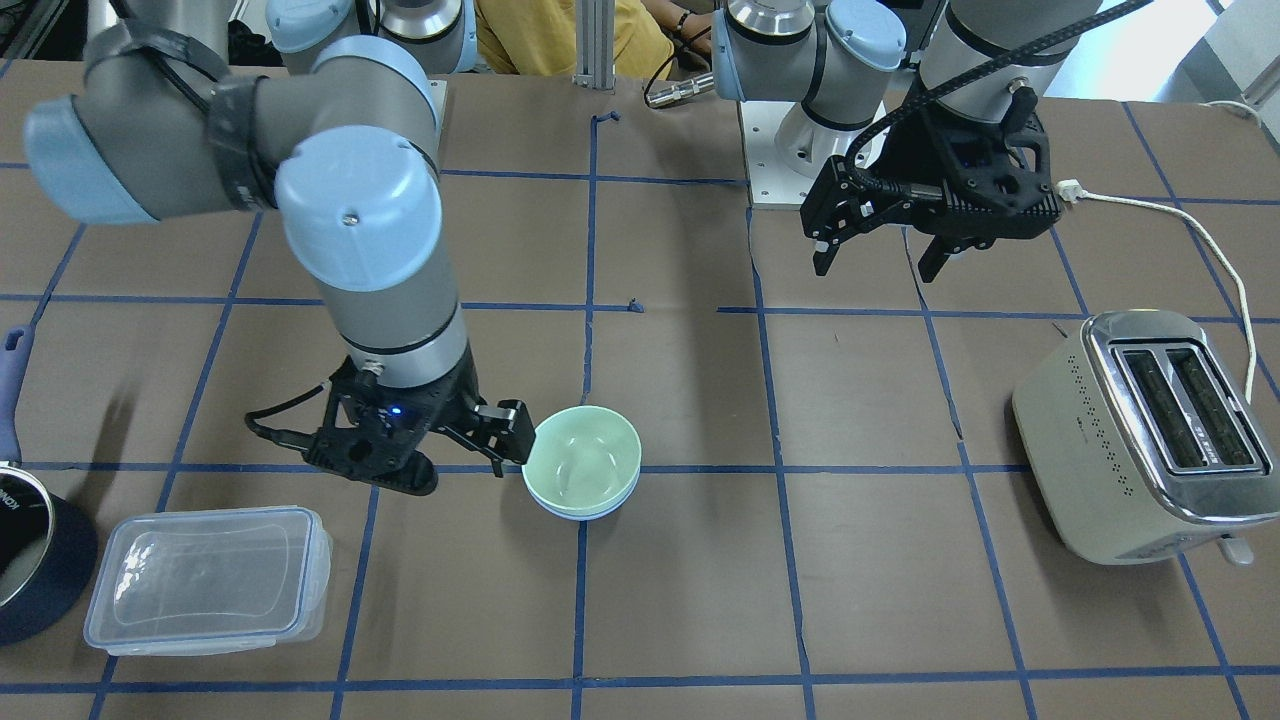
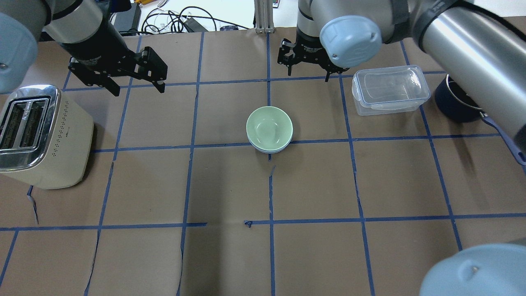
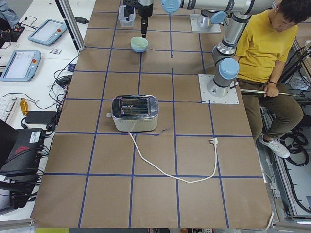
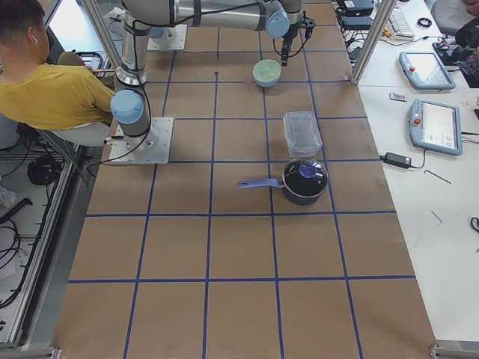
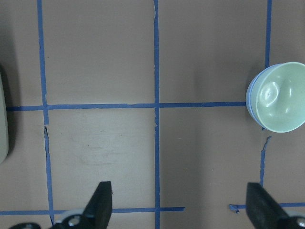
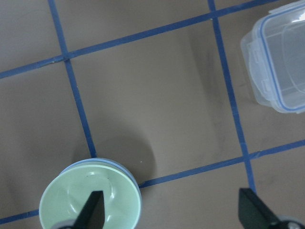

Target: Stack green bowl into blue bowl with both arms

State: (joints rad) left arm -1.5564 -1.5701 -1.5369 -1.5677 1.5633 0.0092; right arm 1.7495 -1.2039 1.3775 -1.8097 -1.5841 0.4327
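Note:
The pale green bowl (image 1: 582,462) sits nested inside the light blue bowl (image 1: 580,513) near the table's middle; only the blue rim shows beneath it. Both show overhead: green bowl (image 2: 269,125), blue bowl (image 2: 269,150). My right gripper (image 1: 465,462) is open and empty, just beside the stacked bowls and above the table. In its wrist view the green bowl (image 6: 90,200) lies by one finger. My left gripper (image 1: 875,265) is open and empty, raised and far from the bowls. The green bowl (image 5: 281,98) is at the right edge of its wrist view.
A cream toaster (image 2: 37,135) stands on my left side, its cord trailing back. A clear lidded container (image 2: 390,88) and a dark blue saucepan (image 2: 456,102) sit on my right side. A person in yellow (image 3: 265,39) sits behind the robot base.

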